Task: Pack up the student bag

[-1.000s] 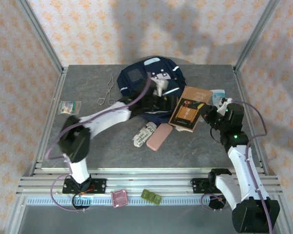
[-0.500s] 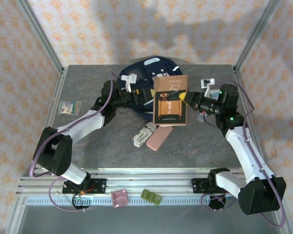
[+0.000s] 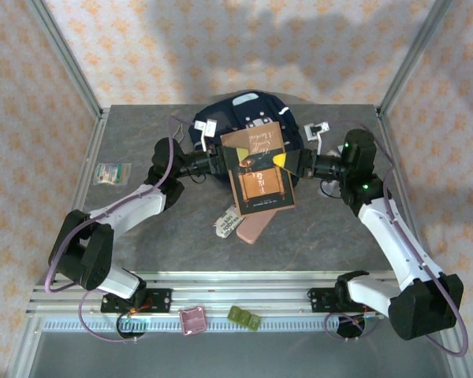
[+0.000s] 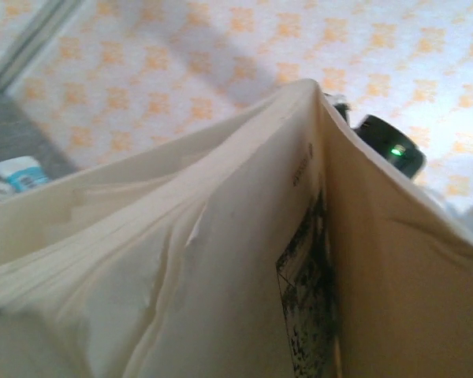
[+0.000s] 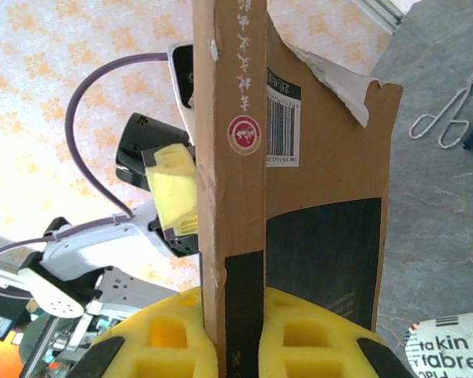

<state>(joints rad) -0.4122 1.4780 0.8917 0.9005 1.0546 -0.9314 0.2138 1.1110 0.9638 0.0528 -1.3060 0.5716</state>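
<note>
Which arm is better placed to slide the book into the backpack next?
Right. Its hand is shut on the spine of the book, holding it up right by the student bag. The left hand stands open at the book's opposite edge.

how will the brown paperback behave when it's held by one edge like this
Probably floppy: the brown paperback has a torn, soft cover, and its pages fan apart. Pinched at one edge by the right gripper, it will likely sag or swing. The cover looks matte, so slipping seems unlikely.
</note>
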